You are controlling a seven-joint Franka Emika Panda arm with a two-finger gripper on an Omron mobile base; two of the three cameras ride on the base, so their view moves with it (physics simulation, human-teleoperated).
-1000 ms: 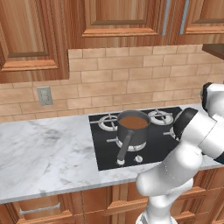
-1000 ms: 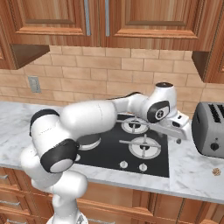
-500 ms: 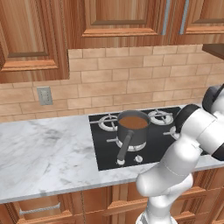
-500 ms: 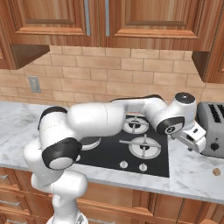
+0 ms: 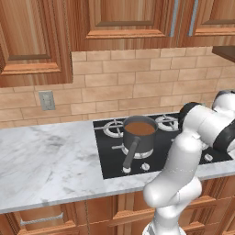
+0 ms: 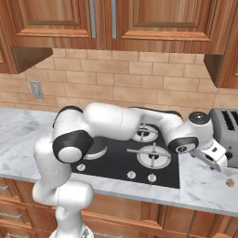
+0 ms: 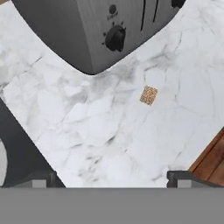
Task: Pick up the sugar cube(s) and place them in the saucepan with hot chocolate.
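Pincer (image 7: 112, 177): two dark tips at bottom of hand view, well apart, nothing betw. them; open wide, empty. In right base view the pincer (image 6: 214, 158) hung over the counter (image 6: 204, 190) betw. cooktop and toaster.
Sugar cube (image 7: 148, 95): small tan square, flat on bare marble, ahead of the tips and a little right of their midline; just beside the toaster's front corner, not touching. Same cube (image 6: 228, 182) near counter's front edge in right base view.
Toaster (image 7: 100, 30): grey metal, dial facing camera; close behind the cube.
Cooktop (image 6: 135, 160): black, left of the pincer.
Saucepan (image 5: 139, 134): on front-left burner, brown liquid inside, handle toward counter edge; well apart from the cube, across the cooktop.
Change: over the last sec. the arm swung right, from above the cooktop's edge to the marble strip by the toaster; base views unshifted, so the arm moved, not the cam.
Meaning (judged): reach phase nearly done; cube now in the hand cam. Descent and grasp not yet begun; toaster's closeness leaves little room on that side.
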